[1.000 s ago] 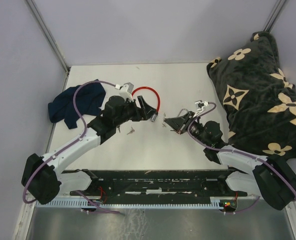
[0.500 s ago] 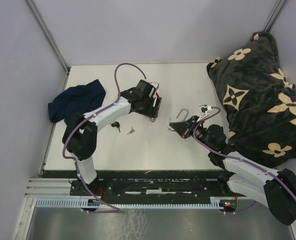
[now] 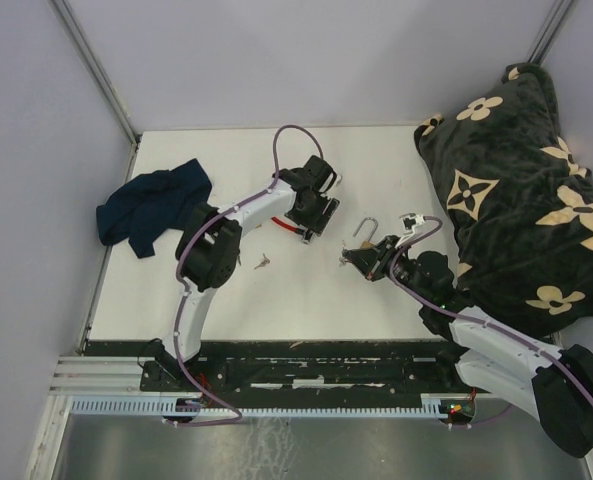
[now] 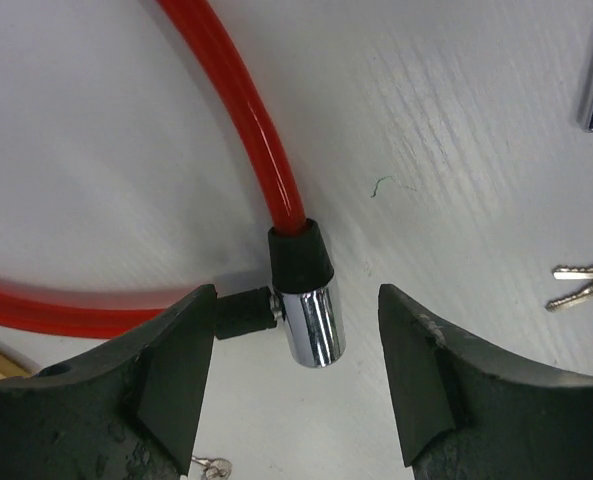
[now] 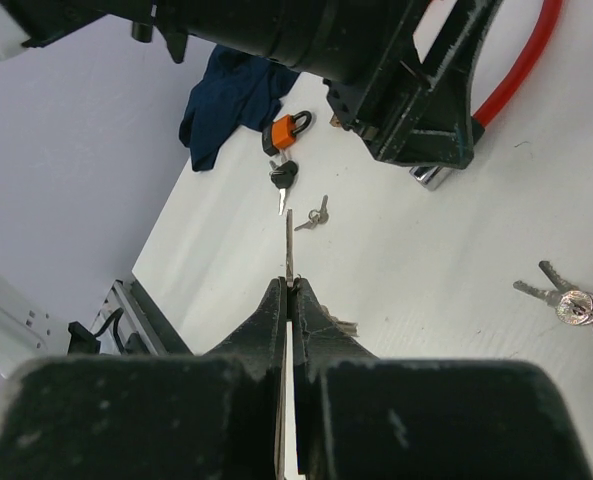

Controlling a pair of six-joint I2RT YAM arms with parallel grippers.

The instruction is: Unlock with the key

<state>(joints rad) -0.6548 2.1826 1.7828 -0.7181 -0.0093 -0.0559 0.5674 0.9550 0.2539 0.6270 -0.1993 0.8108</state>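
Note:
A red cable lock [image 4: 266, 150] lies on the white table, its chrome cylinder [image 4: 314, 325] with a black collar between my left gripper's [image 4: 296, 310] open jaws, not touching them. In the top view the left gripper [image 3: 308, 220] hangs over the cable [image 3: 282, 226]. My right gripper [image 5: 289, 283] is shut on a thin silver key [image 5: 289, 245], blade pointing away, held above the table. In the top view it [image 3: 356, 258] is just right of the left gripper, near a silver padlock shackle [image 3: 366, 232].
An orange padlock [image 5: 288, 128], a black-headed key [image 5: 283, 178] and small loose keys [image 5: 316, 213] lie left of the cable. More keys [image 5: 566, 302] lie at the right. A blue cloth [image 3: 148, 205] sits far left; a black flowered cushion [image 3: 521, 180] fills the right side.
My left arm has swung right and away across the table and come down over the red cable lock's cylinder. My right gripper, still holding the key, has shifted slightly right.

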